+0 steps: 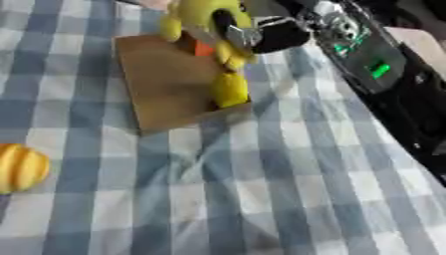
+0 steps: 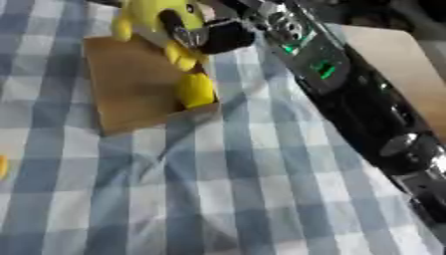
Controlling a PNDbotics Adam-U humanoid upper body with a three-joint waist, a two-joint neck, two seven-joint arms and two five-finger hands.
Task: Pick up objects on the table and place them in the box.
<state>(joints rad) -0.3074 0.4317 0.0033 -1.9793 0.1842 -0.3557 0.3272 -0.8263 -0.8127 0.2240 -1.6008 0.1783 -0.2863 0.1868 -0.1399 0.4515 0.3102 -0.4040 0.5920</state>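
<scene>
Yellow plush toy point(image 1: 205, 22) clamped in your right hand point(image 1: 248, 35), fingers curled round it; cardboard box point(image 1: 170, 84) directly beneath hand, ready for drop.

Blue-white checked tablecloth point(image 1: 261, 189) covers table; tan surface point(image 2: 396, 55) beyond its right edge.

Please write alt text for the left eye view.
The right robot hand holds a yellow toy over a brown box on a blue checked cloth. A yellow-orange toy bread roll lies at the left edge.
</scene>
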